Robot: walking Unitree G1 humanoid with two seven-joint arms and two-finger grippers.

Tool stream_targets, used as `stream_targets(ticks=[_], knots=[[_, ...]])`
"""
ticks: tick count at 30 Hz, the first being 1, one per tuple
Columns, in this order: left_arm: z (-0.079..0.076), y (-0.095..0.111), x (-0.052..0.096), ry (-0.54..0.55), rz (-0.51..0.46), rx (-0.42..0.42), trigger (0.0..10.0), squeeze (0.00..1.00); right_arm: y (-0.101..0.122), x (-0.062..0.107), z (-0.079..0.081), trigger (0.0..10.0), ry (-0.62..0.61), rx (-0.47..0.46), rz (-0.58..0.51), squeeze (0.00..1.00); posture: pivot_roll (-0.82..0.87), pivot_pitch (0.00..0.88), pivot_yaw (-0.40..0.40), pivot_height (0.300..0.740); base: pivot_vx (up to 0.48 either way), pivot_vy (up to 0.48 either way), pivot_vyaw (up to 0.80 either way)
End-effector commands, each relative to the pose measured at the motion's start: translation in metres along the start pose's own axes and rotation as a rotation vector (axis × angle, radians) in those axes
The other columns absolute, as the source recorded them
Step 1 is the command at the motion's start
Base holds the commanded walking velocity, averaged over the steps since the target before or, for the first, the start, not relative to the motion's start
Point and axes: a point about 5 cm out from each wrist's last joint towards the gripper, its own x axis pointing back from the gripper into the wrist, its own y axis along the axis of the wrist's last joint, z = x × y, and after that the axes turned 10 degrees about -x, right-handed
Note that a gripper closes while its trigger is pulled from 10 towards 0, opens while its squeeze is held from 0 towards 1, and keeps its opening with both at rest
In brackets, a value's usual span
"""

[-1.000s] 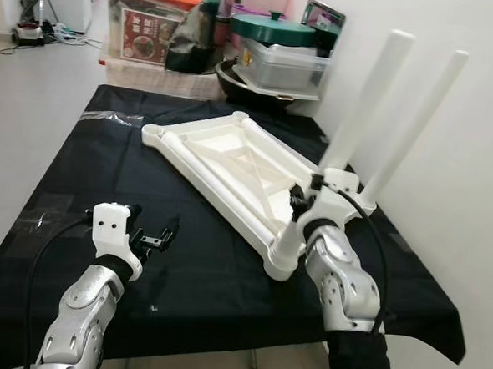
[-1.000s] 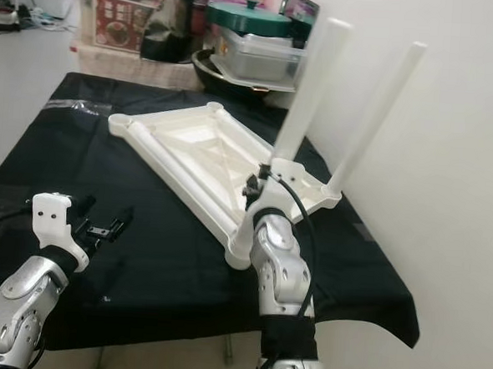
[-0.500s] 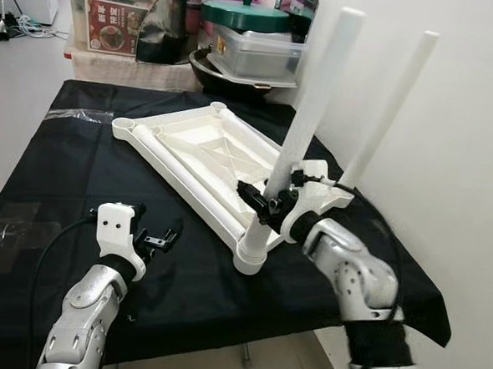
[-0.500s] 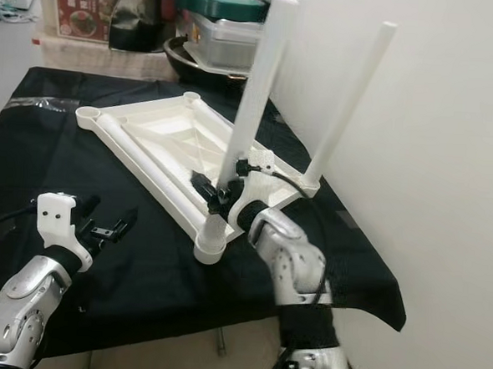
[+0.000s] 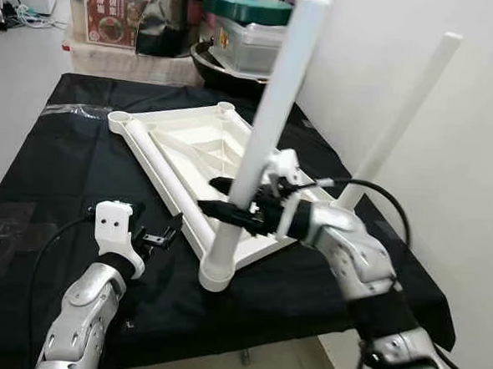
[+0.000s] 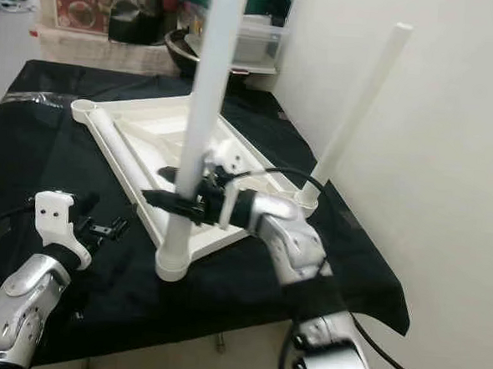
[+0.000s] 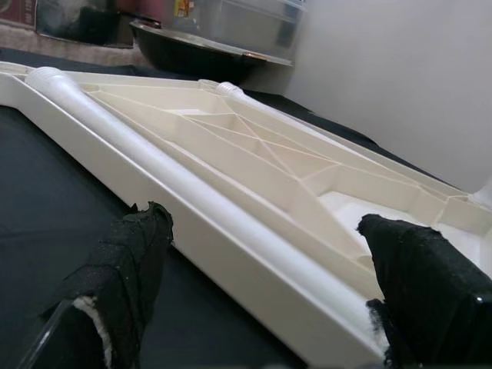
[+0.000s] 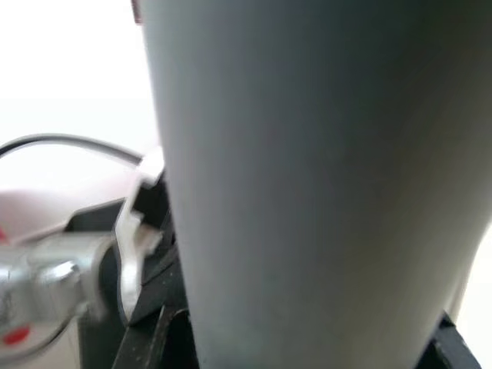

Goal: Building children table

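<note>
Right tool [image 5: 229, 198] clamped on the near upright leg [image 5: 265, 131] of the upturned tabletop [image 5: 190, 143] — left tool [image 5: 161, 236] apart.

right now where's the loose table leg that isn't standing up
It lies flat on the upside-down white tabletop, along its left edge, running from the far-left corner socket toward the near upright leg. The left gripper hovers just beside its near end.
</note>
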Motion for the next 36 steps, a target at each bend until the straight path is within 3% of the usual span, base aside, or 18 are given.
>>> stream_targets(ticks=[1, 2, 5, 7, 8, 10, 13, 14, 18, 19, 23, 24, 25, 26, 28, 29, 30, 36], knots=[[-0.004, -0.002, 0.0, -0.009, -0.005, 0.004, 10.0, 0.0, -0.009, 0.003, -0.023, 0.0, -0.277, -0.039, 0.012, 0.0, 0.18, 0.0, -0.211, 0.74, 0.0, 0.0, 0.0], [-0.004, -0.002, 0.0, -0.009, -0.005, 0.004, 10.0, 0.0, -0.009, 0.003, -0.023, 0.0, -0.277, -0.039, 0.012, 0.0, 0.18, 0.0, -0.211, 0.74, 0.0, 0.0, 0.0], [-0.004, -0.001, 0.002, -0.009, -0.008, 0.006, 10.0, 0.0, -0.023, 0.027, -0.049, 0.0, -0.794, -0.095, -0.024, 0.0, 0.18, 0.0, -0.204, 0.74, 0.0, 0.0, 0.0], [-0.004, -0.001, 0.002, -0.009, -0.008, 0.006, 10.0, 0.0, -0.023, 0.027, -0.049, 0.0, -0.794, -0.095, -0.024, 0.0, 0.18, 0.0, -0.204, 0.74, 0.0, 0.0, 0.0], [-0.003, 0.0, 0.002, -0.011, -0.011, 0.009, 10.0, 0.0, -0.035, 0.052, -0.047, 0.0, -1.042, -0.12, -0.045, 0.0, 0.16, 0.0, -0.194, 0.74, 0.0, 0.0, 0.0], [-0.003, 0.0, 0.002, -0.014, -0.013, 0.01, 10.0, 0.0, -0.043, 0.067, -0.04, 0.0, -1.175, -0.143, -0.049, 0.0, 0.15, 0.0, -0.189, 0.74, 0.0, 0.0, 0.0], [-0.003, 0.0, 0.001, -0.015, -0.014, 0.01, 10.0, 0.0, -0.045, 0.068, -0.032, 0.0, -1.177, -0.147, -0.06, 0.0, 0.15, 0.0, -0.178, 0.74, 0.0, 0.0, 0.0], [-0.003, 0.0, 0.001, -0.016, -0.014, 0.01, 10.0, 0.0, -0.045, 0.063, -0.027, 10.0, -1.131, -0.138, -0.062, 0.0, 0.15, 0.0, -0.178, 0.74, 0.0, 0.0, 0.0], [-0.003, 0.0, 0.001, -0.017, -0.014, 0.009, 10.0, 0.0, -0.043, 0.052, -0.019, 10.0, -1.016, -0.151, -0.081, 0.0, 0.14, 0.0, -0.168, 0.74, 0.0, 0.0, 0.0], [-0.004, 0.0, 0.001, -0.019, -0.013, 0.008, 10.0, 0.0, -0.036, 0.047, -0.018, 10.0, -0.933, -0.151, -0.106, 1.0, 0.14, 0.0, -0.167, 0.74, 0.0, 0.0, 0.0], [-0.004, -0.001, 0.001, -0.022, -0.011, 0.008, 10.0, 0.0, -0.022, 0.04, -0.015, 10.0, -0.796, -0.131, -0.132, 1.0, 0.14, 0.0, -0.173, 0.74, 0.0, 0.0, 0.0], [-0.004, -0.001, 0.001, -0.022, -0.011, 0.009, 10.0, 0.0, -0.011, 0.038, -0.013, 10.0, -0.708, -0.1, -0.134, 0.0, 0.14, 0.0, -0.173, 0.74, 0.0, 0.0, 0.0], [-0.004, -0.001, 0.001, -0.021, -0.012, 0.011, 10.0, 0.0, 0.002, 0.038, -0.008, 10.0, -0.553, -0.06, -0.135, 0.0, 0.14, 0.0, -0.174, 0.74, 0.0, 0.0, 0.0], [-0.004, -0.001, 0.001, -0.021, -0.012, 0.011, 10.0, 0.0, 0.002, 0.038, -0.008, 10.0, -0.553, -0.06, -0.135, 0.0, 0.14, 0.0, -0.174, 0.74, 0.0, 0.0, 0.0], [-0.004, -0.001, 0.0, -0.021, -0.014, 0.014, 10.0, 0.0, 0.017, 0.044, 0.007, 10.0, -0.251, 0.036, -0.112, 0.0, 0.14, 0.0, -0.18, 0.74, 0.0, 0.0, 0.0], [-0.004, -0.001, 0.0, -0.021, -0.014, 0.014, 10.0, 0.0, 0.017, 0.044, 0.007, 10.0, -0.251, 0.036, -0.112, 0.0, 0.14, 0.0, -0.18, 0.74, 0.0, 0.0, 0.0], [-0.004, -0.001, 0.0, -0.022, -0.015, 0.016, 10.0, 0.0, 0.015, 0.05, 0.013, 10.0, -0.001, 0.104, -0.012, 0.0, 0.16, 0.0, -0.193, 0.74, 0.0, 0.0, 0.0], [-0.004, -0.001, 0.0, -0.021, -0.016, 0.017, 10.0, 0.0, 0.004, 0.04, 0.018, 10.0, 0.214, 0.117, 0.097, 0.0, 0.17, 0.0, -0.2, 0.74, 0.0, 0.0, 0.0]])
